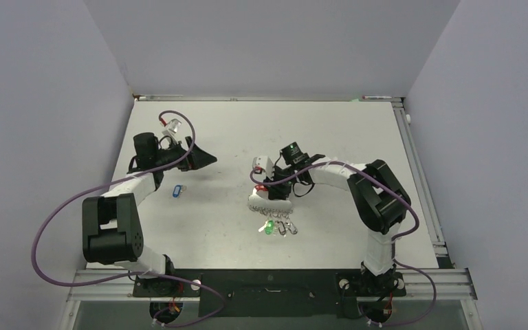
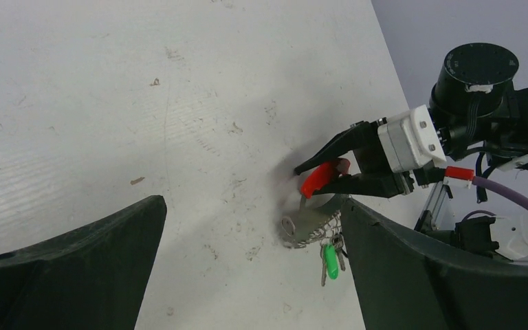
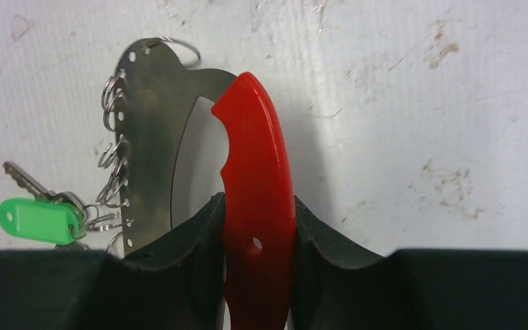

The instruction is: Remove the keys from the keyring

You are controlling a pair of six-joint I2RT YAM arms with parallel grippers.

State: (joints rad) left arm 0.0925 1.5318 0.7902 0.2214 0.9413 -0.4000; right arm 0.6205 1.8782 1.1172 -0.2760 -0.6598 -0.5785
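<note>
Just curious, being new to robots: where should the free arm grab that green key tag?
By the green tag itself, from above on its outer end: it lies flat, sticking out away from the keyring, which the right gripper clamps.

Keyring point(image 3: 258, 172): glossy red plastic arc, dull grey metal; table point(image 3: 419, 103) matt, scuffed.

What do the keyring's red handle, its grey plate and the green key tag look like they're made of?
The red handle looks like glossy moulded plastic: smooth, with a soft highlight. The grey plate looks like dull sheet metal, thin and punched with holes. The green key tag seems bright plastic, possibly translucent.
</note>
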